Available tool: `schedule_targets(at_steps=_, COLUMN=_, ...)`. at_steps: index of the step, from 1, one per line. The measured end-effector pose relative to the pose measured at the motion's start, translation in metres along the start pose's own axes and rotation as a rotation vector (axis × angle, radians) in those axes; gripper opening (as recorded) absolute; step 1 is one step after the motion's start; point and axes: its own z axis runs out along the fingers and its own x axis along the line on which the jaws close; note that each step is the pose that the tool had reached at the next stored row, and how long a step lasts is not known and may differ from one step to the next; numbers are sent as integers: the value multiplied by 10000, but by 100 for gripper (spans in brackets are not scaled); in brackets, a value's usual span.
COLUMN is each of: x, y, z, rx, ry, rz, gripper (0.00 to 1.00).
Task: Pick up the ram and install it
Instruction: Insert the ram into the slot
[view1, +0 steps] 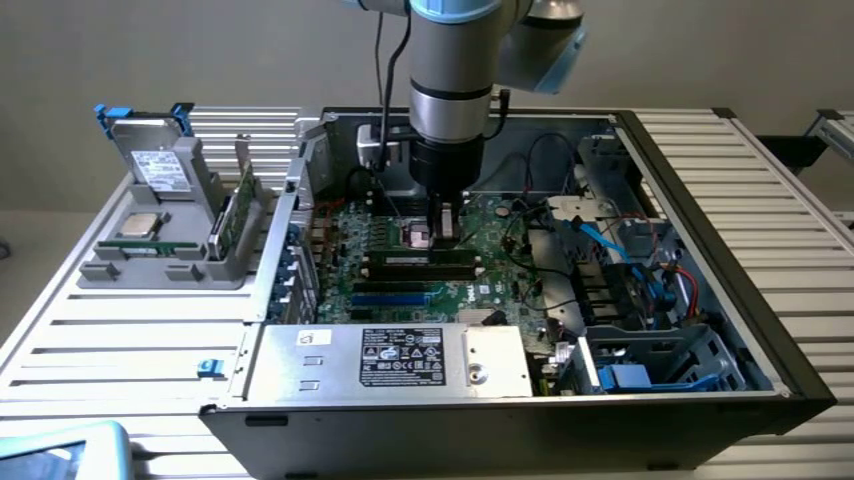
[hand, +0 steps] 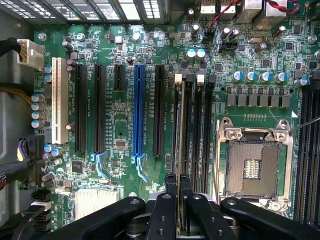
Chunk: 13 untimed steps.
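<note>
The ram (view1: 422, 260) is a long, narrow green stick with dark chips. It stands on edge along a black memory slot in the motherboard (view1: 400, 295), inside the open computer case. In the wrist view the ram (hand: 181, 130) appears edge-on, running away from the fingers between the slot's white end latches. My gripper (view1: 437, 238) comes straight down from the arm onto the ram's top edge. In the wrist view the gripper (hand: 178, 200) has its black fingers (hand: 167, 210) pressed close together on the thin stick. I cannot tell how deep the ram sits in the slot.
An empty processor socket (hand: 252, 165) lies beside the memory slots, and a blue expansion slot (hand: 138, 110) on the other side. A silver power supply (view1: 387, 360) fills the case front. At the exterior view's left, a grey holder (view1: 160, 255) carries a square chip (view1: 138, 224) and a labelled drive (view1: 167, 165).
</note>
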Motion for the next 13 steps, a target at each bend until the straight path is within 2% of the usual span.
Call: schedule_targets(at_steps=13, x=-2, y=-2, z=27, rx=2, ry=0, rz=-34, gripper=14)
